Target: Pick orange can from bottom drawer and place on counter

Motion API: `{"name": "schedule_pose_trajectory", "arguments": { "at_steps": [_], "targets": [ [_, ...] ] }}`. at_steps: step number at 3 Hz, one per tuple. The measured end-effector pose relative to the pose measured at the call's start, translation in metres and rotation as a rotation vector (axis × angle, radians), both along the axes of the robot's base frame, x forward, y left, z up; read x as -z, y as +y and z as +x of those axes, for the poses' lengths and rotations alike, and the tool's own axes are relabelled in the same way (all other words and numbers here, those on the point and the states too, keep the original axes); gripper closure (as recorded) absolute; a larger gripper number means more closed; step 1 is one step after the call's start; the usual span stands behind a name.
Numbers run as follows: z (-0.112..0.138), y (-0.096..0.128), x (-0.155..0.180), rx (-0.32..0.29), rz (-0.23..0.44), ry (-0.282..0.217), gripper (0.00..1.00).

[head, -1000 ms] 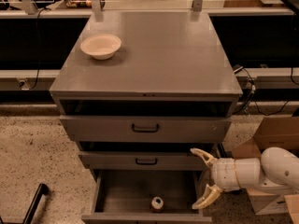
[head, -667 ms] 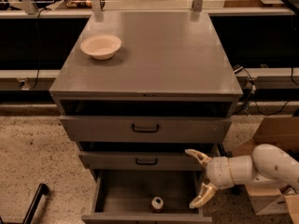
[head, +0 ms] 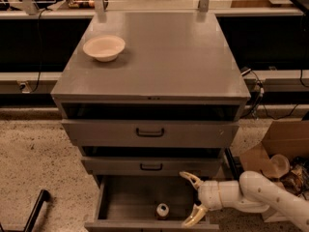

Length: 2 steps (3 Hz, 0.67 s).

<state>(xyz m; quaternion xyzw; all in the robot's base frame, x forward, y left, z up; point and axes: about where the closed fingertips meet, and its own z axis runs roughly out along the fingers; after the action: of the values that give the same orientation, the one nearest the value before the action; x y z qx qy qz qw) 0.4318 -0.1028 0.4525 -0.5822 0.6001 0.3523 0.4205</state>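
Note:
The orange can (head: pixel 162 210) stands upright in the open bottom drawer (head: pixel 120 204), near its front middle; its round silver top faces up. My gripper (head: pixel 192 199) is open, with cream-coloured fingers (head: pixel 190 178) spread wide, over the right part of the drawer, just right of the can and apart from it. The white arm reaches in from the lower right. The counter (head: pixel 159 57) is the grey cabinet top above.
A cream-white bowl (head: pixel 104 48) sits on the counter's back left. Two shallower drawers with black handles (head: pixel 150 133) are partly pulled out above. A cardboard box (head: pixel 277 151) with clutter stands on the floor at the right. A black bar (head: pixel 34 211) lies at lower left.
My gripper has moved left, further over the bottom drawer and closer to the can. Its fingers stay spread. The can has not moved.

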Motion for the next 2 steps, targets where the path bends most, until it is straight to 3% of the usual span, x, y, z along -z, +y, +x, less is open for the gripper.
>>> {"name": "schedule_pose_trajectory", "arguments": {
  "at_steps": [1, 2],
  "targets": [
    [-0.006, 0.010, 0.058, 0.036, 0.006, 0.010, 0.00],
    [-0.002, 0.024, 0.095, 0.059, -0.006, 0.029, 0.00]
  ]
}}
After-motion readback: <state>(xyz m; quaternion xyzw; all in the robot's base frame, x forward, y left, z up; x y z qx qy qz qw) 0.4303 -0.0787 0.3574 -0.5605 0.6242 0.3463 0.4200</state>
